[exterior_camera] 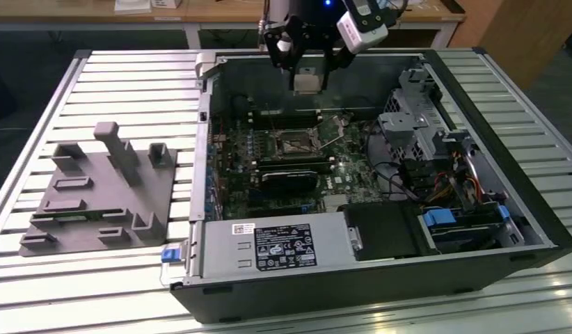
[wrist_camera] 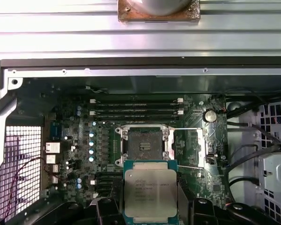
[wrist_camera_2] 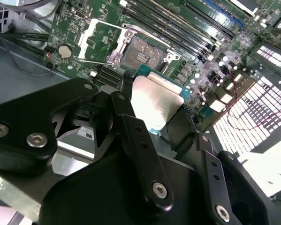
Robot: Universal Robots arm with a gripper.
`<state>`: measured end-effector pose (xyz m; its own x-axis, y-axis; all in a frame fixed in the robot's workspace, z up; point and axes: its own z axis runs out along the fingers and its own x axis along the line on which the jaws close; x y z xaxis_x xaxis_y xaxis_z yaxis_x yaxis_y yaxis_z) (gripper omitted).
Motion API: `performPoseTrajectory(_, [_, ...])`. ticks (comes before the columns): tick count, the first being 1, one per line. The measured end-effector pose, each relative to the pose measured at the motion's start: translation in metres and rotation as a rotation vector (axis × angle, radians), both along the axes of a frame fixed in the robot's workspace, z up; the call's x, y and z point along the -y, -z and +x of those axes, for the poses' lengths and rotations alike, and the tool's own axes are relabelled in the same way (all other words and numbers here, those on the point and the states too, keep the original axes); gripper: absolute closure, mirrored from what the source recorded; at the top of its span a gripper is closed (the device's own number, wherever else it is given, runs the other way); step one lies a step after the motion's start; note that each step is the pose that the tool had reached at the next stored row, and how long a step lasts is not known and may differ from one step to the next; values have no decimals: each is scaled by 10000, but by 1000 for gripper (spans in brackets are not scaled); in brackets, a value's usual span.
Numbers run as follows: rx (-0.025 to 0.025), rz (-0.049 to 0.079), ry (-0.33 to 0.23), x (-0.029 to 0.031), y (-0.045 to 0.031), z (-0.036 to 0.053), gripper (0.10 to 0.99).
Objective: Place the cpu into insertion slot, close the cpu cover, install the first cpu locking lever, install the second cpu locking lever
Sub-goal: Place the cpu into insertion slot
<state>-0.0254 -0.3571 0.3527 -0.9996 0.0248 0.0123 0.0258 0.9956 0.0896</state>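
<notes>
My gripper (exterior_camera: 307, 78) hangs over the back of the open computer case (exterior_camera: 204, 104), shut on the cpu (exterior_camera: 307, 84). In both wrist views the cpu (wrist_camera: 150, 192) (wrist_camera_2: 157, 99) shows a silvery metal face between the black fingers (wrist_camera_2: 131, 126). Below it on the green motherboard lies the insertion slot (wrist_camera: 142, 144) (wrist_camera_2: 143, 53) (exterior_camera: 293, 142), uncovered, with a dark centre. The cpu cover (wrist_camera: 190, 145) (wrist_camera_2: 96, 39) is swung open beside the slot. Two thin wire levers (wrist_camera: 189, 129) stand released along the cover's edges.
Long black memory slots (wrist_camera: 135, 107) run just past the socket. A drive cage (exterior_camera: 425, 118) with cables and a power supply (exterior_camera: 267, 247) fill the case's other sides. A grey fixture block (exterior_camera: 100, 188) with pegs sits on the slatted table at the exterior view's left.
</notes>
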Motion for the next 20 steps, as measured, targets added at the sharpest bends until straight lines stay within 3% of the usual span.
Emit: performPoseTrajectory(20, [1, 0, 0, -77, 336, 0, 545])
